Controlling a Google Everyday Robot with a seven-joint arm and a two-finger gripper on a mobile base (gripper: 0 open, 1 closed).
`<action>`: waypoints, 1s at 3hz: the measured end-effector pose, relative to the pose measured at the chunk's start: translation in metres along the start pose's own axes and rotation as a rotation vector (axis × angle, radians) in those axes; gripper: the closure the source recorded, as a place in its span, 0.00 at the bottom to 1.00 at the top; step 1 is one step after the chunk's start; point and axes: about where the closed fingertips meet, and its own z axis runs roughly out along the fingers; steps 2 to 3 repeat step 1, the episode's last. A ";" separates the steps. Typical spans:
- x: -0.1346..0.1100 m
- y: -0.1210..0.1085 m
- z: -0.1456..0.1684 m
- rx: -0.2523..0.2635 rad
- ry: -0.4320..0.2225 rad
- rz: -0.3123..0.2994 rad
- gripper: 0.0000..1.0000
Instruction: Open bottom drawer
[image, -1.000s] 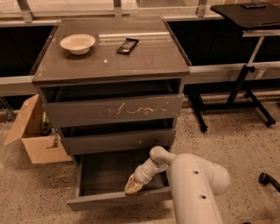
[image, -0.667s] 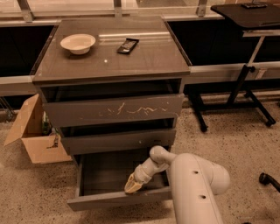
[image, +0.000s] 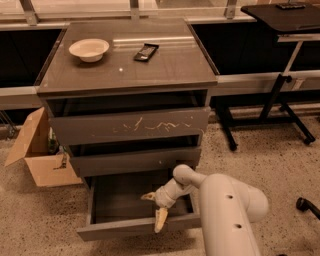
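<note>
The bottom drawer (image: 130, 227) is the lowest and narrowest of three dark grey-brown drawers. It stands pulled out, and its shallow grey box shows bare inside. My gripper (image: 154, 210) sits on a white arm that reaches in from the lower right. It hangs over the right part of the open drawer, near the front panel. Its two pale fingers are spread apart: one finger (image: 147, 197) points left and the other reaches down over the front edge. It holds nothing.
The wide scratched top drawer (image: 131, 126) and the middle drawer (image: 135, 161) sit above. A white bowl (image: 89, 49) and a dark flat object (image: 146, 52) lie on the cabinet top. An open cardboard box (image: 36, 155) stands at left. A black stand (image: 280, 80) is at right.
The gripper has risen slightly and its fingers have spread apart. The drawer stays pulled out.
</note>
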 end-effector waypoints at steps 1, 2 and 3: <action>-0.020 0.014 -0.054 0.085 0.013 -0.077 0.00; -0.020 0.014 -0.054 0.085 0.013 -0.077 0.00; -0.020 0.014 -0.054 0.085 0.013 -0.077 0.00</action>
